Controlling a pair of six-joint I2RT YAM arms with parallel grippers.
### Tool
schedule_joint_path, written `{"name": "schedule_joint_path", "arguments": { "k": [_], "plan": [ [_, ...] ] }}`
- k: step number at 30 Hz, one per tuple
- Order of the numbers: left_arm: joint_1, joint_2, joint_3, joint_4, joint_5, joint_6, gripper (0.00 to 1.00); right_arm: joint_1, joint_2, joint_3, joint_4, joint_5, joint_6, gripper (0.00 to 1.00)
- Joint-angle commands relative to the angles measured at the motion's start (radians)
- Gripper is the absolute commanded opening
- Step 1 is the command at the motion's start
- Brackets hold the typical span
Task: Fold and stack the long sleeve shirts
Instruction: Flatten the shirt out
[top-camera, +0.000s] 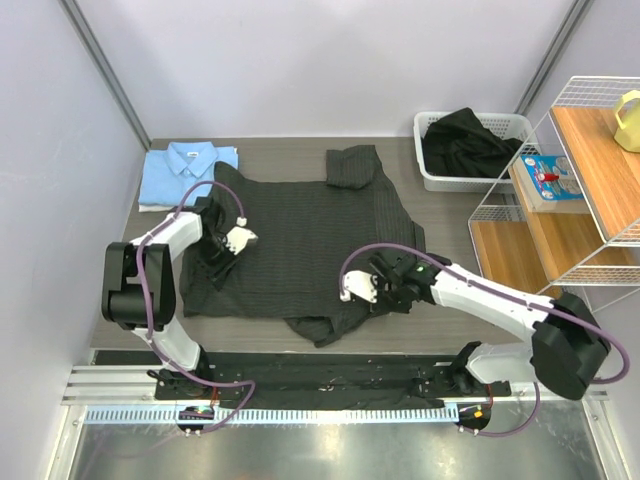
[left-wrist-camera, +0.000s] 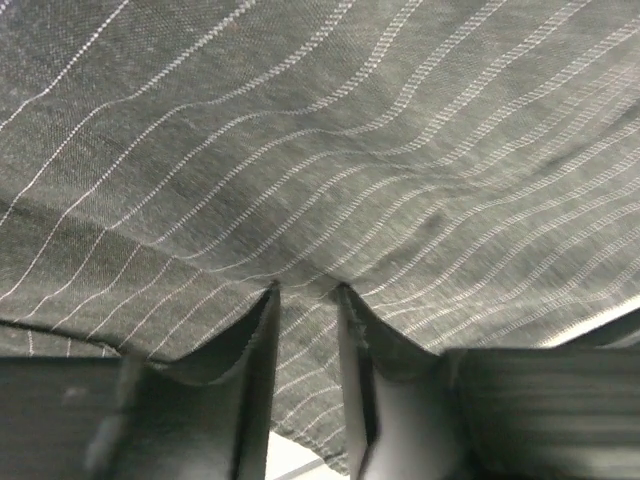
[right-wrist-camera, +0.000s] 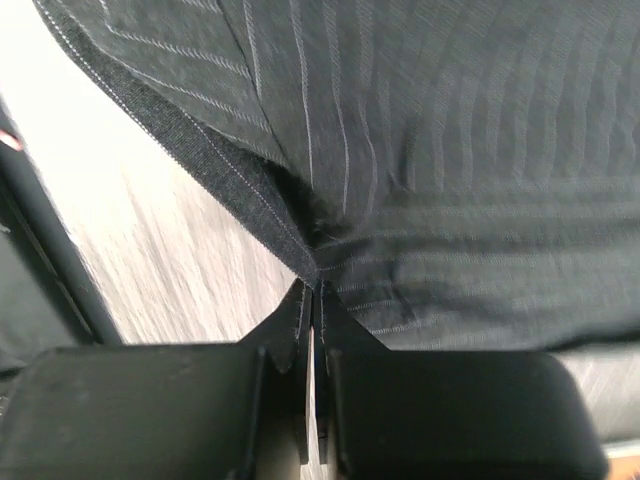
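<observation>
Blue shirt sits folded at the far left corner of the desk, collar up, just beside the black shirt and maybe touching its left shoulder. Nothing lies on top of it. The black shirt takes up the middle of the desk, mostly flat, with fine pale pinstripes. One folded part sticks out at the far edge, and a bunched, wrinkled bit hangs toward the near edge. Left fingers are down on the shirt's left side, with the arm and its purple cable lying over the cloth. In the left wrist view the left fingers stand a narrow way apart. Pinstriped cloth lies beneath the tips and fills the gap, but I cannot tell if it is clamped. Right fingers are at the shirt's near right edge. In the right wrist view the right fingers are pressed together, pinching the dark hem, and the cloth fans up and away from the pinch with the desk pale beneath. Further right, a white basket at the far edge holds a dark garment, well apart from both shirts. A wire shelf at the right border carries a blue box and a yellow thing.
</observation>
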Motion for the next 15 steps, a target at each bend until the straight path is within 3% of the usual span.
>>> {"name": "schedule_joint_path", "arguments": {
  "k": [1, 7, 15],
  "plan": [
    [0.006, 0.034, 0.048, 0.035, -0.045, 0.001, 0.21, -0.106, -0.126, 0.033, -0.046, 0.041, -0.071, 0.01],
    [0.023, 0.1, 0.092, 0.058, -0.102, -0.011, 0.01, -0.278, -0.189, 0.138, -0.172, 0.001, -0.194, 0.01],
    [0.087, 0.198, 0.192, 0.049, -0.142, -0.036, 0.0, -0.538, -0.076, 0.266, -0.161, -0.086, -0.288, 0.01]
  ]
}}
